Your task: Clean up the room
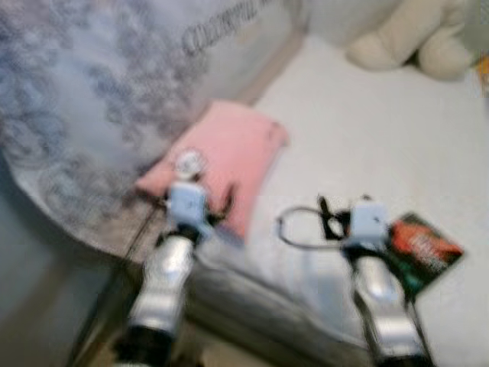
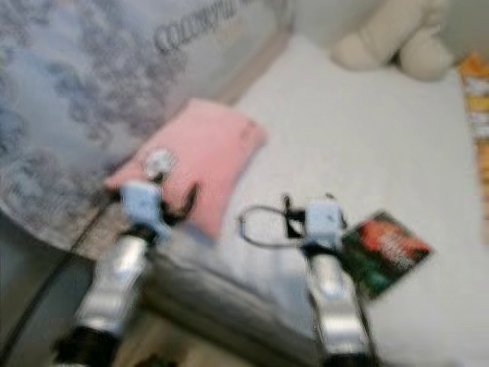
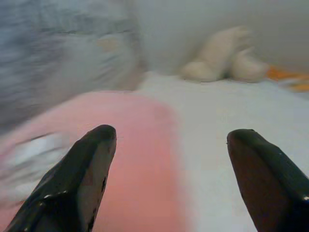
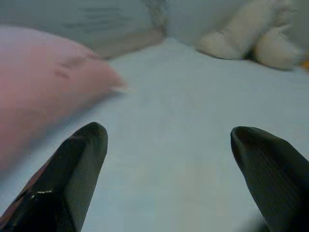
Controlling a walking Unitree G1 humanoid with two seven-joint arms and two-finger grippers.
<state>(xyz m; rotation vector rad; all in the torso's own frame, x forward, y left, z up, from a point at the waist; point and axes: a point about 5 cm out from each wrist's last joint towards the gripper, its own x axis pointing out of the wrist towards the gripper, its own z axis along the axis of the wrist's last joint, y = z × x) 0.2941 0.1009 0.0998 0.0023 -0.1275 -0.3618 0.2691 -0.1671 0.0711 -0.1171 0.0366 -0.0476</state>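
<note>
Grey patterned headboard (image 1: 84, 99) is standing at 10 o'clock. Left gripper (image 3: 164, 140), fingers spread apart, is hovering over pink pillow (image 1: 225, 157). Right gripper (image 4: 166, 140), also spread, is hovering above white mattress (image 1: 382, 145); magazine (image 1: 420, 248) is lying at 4 o'clock, plush toy (image 1: 412, 34) at 1 o'clock.

A bed (image 1: 367, 145) with a white sheet carries everything here. A pink pillow (image 1: 221, 160) lies on it near its left edge, beside a grey patterned headboard (image 1: 92, 99) that stands along the left side of the bed, and a cream plush toy (image 1: 412, 34) sits at the far end. Near the front edge lies a dark booklet (image 1: 420, 248) with a red and green cover, well apart from the pillow, and something orange (image 2: 475, 115) lies along the right edge, too blurred to tell what it is.
</note>
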